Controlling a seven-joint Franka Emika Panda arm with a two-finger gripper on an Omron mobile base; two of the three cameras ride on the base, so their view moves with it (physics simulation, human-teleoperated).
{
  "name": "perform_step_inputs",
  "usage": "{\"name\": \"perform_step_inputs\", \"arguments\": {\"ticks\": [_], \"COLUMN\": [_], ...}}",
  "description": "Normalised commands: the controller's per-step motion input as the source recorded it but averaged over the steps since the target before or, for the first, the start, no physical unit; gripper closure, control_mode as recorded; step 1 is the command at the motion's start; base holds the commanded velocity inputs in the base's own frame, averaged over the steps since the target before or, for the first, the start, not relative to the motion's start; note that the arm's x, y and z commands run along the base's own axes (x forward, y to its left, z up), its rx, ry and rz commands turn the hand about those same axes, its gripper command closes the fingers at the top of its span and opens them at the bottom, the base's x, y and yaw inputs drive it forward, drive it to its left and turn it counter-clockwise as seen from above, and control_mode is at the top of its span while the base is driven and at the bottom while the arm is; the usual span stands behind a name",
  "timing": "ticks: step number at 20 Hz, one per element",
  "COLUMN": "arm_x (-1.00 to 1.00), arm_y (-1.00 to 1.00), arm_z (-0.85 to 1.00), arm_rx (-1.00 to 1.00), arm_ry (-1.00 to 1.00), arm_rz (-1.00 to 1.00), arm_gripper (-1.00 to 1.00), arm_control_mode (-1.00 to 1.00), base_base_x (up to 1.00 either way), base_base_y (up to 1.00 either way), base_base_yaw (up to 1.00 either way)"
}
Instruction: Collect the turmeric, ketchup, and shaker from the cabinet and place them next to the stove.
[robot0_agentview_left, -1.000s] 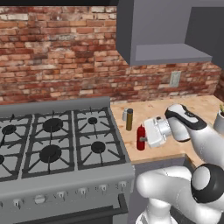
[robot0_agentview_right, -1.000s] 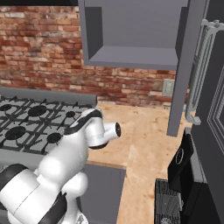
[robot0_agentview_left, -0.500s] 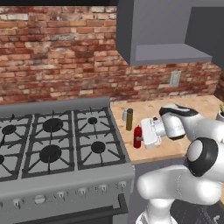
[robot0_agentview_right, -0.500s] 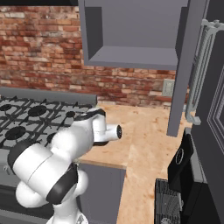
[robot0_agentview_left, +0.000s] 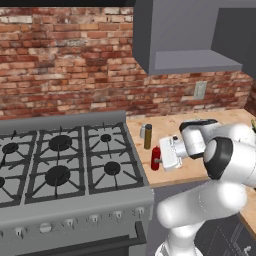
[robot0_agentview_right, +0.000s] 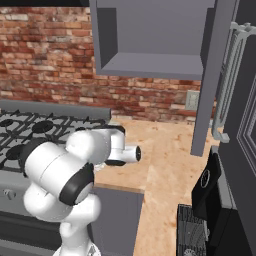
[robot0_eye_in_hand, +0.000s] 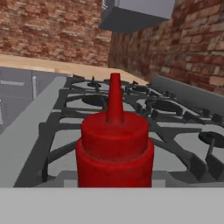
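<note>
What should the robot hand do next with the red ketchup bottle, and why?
Probably open and let go. The ketchup stands upright on the counter right beside the stove, near the turmeric and the shaker, with the gripper shut on it. It looks placed, so releasing seems the sensible next step.

The white arm folds low, its elbow bulking up front. The wrist is turned sideways, hand pointing leftward, level with the surface. The gripper (robot0_agentview_left: 159, 161) is clamped narrow on the ketchup (robot0_agentview_left: 155, 158).
</note>
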Motion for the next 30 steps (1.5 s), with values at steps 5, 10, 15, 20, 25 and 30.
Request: {"name": "perform_step_inputs", "arguments": {"ticks": [5,10,15,20,25,30], "arm_x": [0.13,0.14,0.03,-0.1,-0.14,-0.18], "arm_y": [0.0,0.0,0.0,0.0,0.0,-0.03], "arm_z": [-0.19,-0.19,-0.07,0.12,0.4,0.56], "arm_rx": [0.0,0.0,0.0,0.0,0.0,0.0], "arm_ry": [-0.01,-0.01,-0.02,-0.07,-0.12,-0.15], "arm_rz": [0.01,0.01,0.01,0.01,0.01,0.0], "arm_gripper": [1.0,-1.0,-1.0,-1.0,-1.0,-1.0], "arm_control_mode": [-1.0,-1.0,-1.0,-1.0,-1.0,-1.0], "base_base_x": [0.0,0.0,0.0,0.0,0.0,0.0], "base_base_y": [0.0,0.0,0.0,0.0,0.0,0.0], "base_base_yaw": [0.0,0.0,0.0,0.0,0.0,0.0]}}
